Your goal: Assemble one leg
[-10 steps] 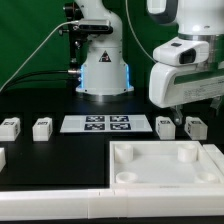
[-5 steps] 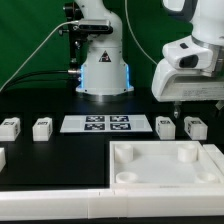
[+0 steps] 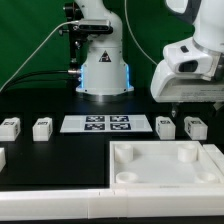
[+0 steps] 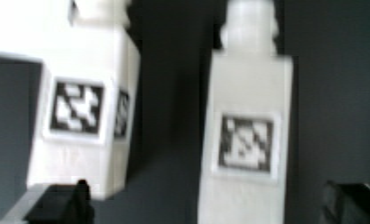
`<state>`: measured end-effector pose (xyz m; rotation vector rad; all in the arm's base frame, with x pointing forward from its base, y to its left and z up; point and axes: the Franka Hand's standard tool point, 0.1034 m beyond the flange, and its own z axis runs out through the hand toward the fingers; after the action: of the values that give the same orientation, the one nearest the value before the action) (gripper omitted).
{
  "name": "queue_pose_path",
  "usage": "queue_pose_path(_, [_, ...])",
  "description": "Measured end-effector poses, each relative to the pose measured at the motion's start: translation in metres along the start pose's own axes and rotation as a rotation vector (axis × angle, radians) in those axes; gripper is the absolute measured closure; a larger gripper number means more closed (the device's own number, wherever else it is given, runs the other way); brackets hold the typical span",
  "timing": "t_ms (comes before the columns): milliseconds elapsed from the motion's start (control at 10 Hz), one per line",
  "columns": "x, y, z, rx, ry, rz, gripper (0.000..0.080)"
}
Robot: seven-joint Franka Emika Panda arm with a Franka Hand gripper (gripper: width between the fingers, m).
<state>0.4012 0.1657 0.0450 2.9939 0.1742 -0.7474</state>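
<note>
- step in hand: lining up for the pick of 1 leg. nothing is grasped yet.
- gripper (image 3: 181, 106) hangs over the 2 pegs at the exterior view's right, above them and not touching.
- jaws are wide apart and empty. in the wrist view both fingertips (image 4: 57, 203) show dark at the frame edge with nothing clamped.
- the leg (image 4: 253, 120) i'd go for lies inside the finger gap on the black table (image 3: 60, 160), tag facing the wrist camera, peg end pointing away from the fingers.
- neighbour leg (image 4: 89, 100) lies just beside it, roughly parallel, with a narrow dark strip between them. 1 fingertip overlaps it in the wrist picture.
- in the exterior view the pair sits just beyond the far rim of the tray piece (image 3: 130, 150), near the end of the marker board (image 3: 105, 124). i can't tell which of the 2 is the one in the gap.
- 2 spare legs (image 3: 42, 128) sit well apart, toward the exterior view's left.
- next move, my call: nudge sideways so the gap centres on the leg and 1 finger drops into the strip — not onto the neighbour.
- then descend, close, lift, and carry it to a round socket (image 3: 188, 153).
- risk: the strip is tight, so a finger could clip the neighbour on the way down.
</note>
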Motion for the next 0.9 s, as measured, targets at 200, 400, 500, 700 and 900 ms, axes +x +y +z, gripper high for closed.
queue_pose_path(200, [0.008, -0.004, -0.001, -0.009, -0.099, -0.003, 0.015])
queue_pose_path(400, [0.011, -0.006, -0.002, -0.007, -0.089, -0.006, 0.015])
queue_pose_path(500, [0.01, -0.006, 0.0, -0.007, -0.096, -0.011, 0.015])
queue_pose_path(700, [0.011, -0.006, 0.006, -0.003, -0.112, -0.022, 0.015])
queue_pose_path(900, [0.001, -0.008, 0.013, -0.009, -0.29, -0.016, 0.015])
